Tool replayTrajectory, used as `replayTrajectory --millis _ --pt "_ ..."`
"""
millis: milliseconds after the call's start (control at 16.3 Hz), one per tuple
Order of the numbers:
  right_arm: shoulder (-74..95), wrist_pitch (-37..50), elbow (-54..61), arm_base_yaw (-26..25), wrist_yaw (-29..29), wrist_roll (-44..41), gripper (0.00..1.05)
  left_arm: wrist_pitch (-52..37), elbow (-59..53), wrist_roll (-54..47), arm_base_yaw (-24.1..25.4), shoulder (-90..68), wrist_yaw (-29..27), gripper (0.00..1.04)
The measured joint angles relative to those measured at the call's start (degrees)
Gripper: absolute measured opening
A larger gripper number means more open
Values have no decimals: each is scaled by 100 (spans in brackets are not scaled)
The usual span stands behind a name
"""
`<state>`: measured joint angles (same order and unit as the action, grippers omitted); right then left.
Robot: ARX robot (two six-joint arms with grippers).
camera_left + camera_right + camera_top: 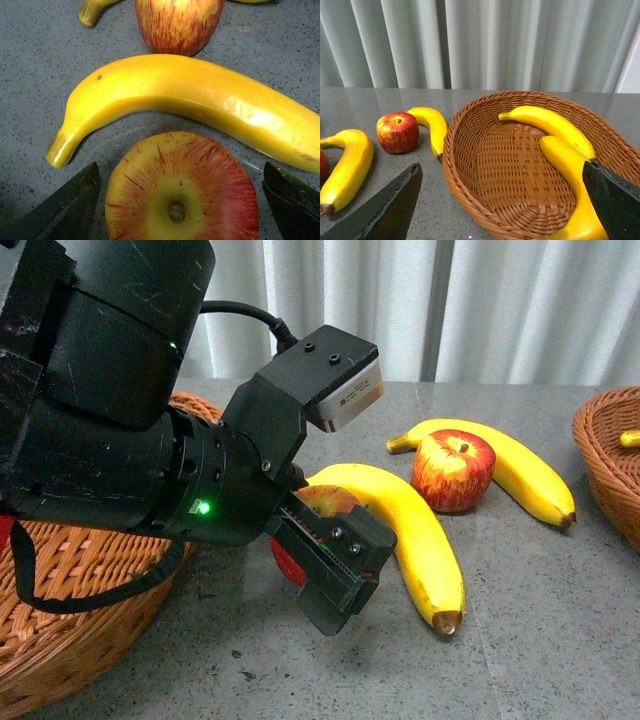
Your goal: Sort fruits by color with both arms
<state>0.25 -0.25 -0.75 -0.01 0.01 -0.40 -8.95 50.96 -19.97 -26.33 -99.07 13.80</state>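
Note:
My left gripper (335, 585) is open and lowered over a red-yellow apple (325, 502). In the left wrist view this apple (182, 190) sits stem-up between the two spread fingers (70, 210), untouched. A banana (420, 530) curves just behind it, also in the left wrist view (190, 100). A second apple (453, 470) and a second banana (520, 470) lie further back. My right gripper (500, 200) is open and empty, hovering over the right basket (451, 150), which holds two bananas (550, 122). It is out of the front view.
A wicker basket (60, 570) stands at the left under my left arm, something red just showing at its edge. The right basket (610, 460) sits at the table's right edge. White curtains hang behind the grey table.

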Motion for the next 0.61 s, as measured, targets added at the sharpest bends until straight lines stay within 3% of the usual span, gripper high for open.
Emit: replayTrajectory --millis 61,184,613 --pt "0 0 0 0 0 0 98 -11 0 11 -26 -9 28 81" --pt "0 0 0 0 0 0 98 -33 0 48 -59 -11 74 71" --pt "0 0 0 0 0 0 98 90 170 247 -203 286 -122 68"
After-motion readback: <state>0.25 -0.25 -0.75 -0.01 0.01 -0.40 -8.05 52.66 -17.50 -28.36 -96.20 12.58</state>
